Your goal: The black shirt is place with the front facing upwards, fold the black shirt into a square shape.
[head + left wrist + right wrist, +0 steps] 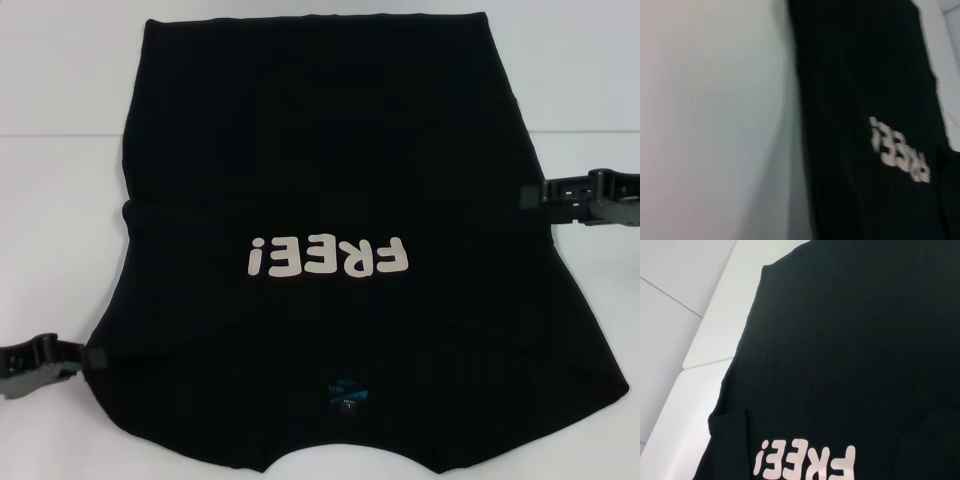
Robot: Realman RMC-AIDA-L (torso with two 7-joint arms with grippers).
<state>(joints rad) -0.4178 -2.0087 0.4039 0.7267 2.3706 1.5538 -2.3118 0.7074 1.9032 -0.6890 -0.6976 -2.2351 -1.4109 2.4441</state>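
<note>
Head view: your black shirt point(330, 200) lies flat on the bench point(60, 120), collar toward you. Left hand point(70, 362) touches its near-left edge, right hand point(545, 196) the far-right edge; can't tell if either's clamped.

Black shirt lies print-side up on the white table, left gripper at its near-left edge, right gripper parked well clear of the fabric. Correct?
Not quite. In the head view the right gripper is not clear of the fabric: its tip reaches the right edge of the black shirt. The rest holds: "FREE!" faces up on the white table, and the left gripper is at the near-left edge.
</note>
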